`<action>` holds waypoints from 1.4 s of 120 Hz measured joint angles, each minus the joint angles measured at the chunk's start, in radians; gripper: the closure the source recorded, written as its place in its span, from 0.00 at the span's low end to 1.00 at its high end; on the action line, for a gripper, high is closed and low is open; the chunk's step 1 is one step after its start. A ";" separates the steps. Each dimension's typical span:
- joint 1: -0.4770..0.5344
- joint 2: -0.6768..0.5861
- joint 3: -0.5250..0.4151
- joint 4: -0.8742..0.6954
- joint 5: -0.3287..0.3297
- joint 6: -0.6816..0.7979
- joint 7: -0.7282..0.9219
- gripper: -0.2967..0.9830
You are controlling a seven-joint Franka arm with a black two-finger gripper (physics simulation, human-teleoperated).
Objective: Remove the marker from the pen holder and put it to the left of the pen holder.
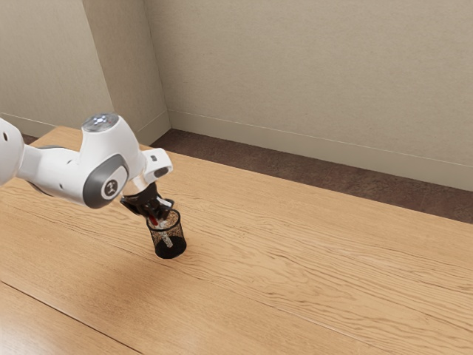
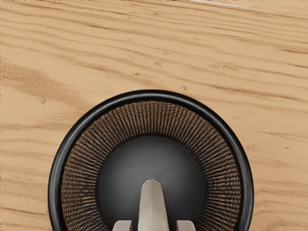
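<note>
The marker [image 2: 153, 207] is inside the pen holder [image 2: 150, 94], its pale body showing through the mesh in the exterior view. It stands on end with a slight lean, its upper part towards the exterior view's left. In the wrist view its lower end is over the dark base, well inside the round rim.

The step in hand, I judge, is the grasp: my end effector [image 2: 154, 225] is lined up over the marker, but the lift has yet to be made. Its two fingers are spread, one on each side of the marker, with a narrow gap showing on either side, so I read it as straddling the marker and pinching nothing. In the exterior view it is right at the holder's mouth; whether it touches the rim there I cannot tell.

The next move calls for closing evenly on the marker, then rising straight until the lower end passes the rim. A sideways pull too soon could drag or tip the holder. After that comes the set-down to the left of the holder.

The holder stands upright on the wooden bench [image 1: 310, 259]. My arm [image 1: 66, 174] reaches in from the exterior view's left, and a plain wall [image 1: 310, 66] rises beyond the bench's far edge.
</note>
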 joint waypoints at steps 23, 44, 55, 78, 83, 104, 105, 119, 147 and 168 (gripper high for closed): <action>-0.005 -0.010 0.001 0.011 0.002 -0.001 0.001 0.77; -0.033 -0.068 0.026 0.013 0.004 -0.008 0.004 0.77; -0.041 -0.140 0.042 0.004 0.006 -0.031 0.007 0.78; 0.056 -0.320 0.059 -0.027 0.012 -0.100 0.017 0.78; 0.087 -0.360 0.063 -0.035 0.014 -0.119 0.021 0.77; -0.002 -0.331 0.246 -0.041 0.081 -0.136 0.035 0.78; -0.019 -0.325 0.265 -0.040 0.090 -0.130 0.036 0.78; -0.150 -0.254 0.416 -0.012 0.205 -0.011 0.051 0.78; -0.224 -0.207 0.519 0.002 0.263 0.137 0.085 0.60; -0.240 -0.212 0.533 -0.003 0.267 0.161 0.105 0.40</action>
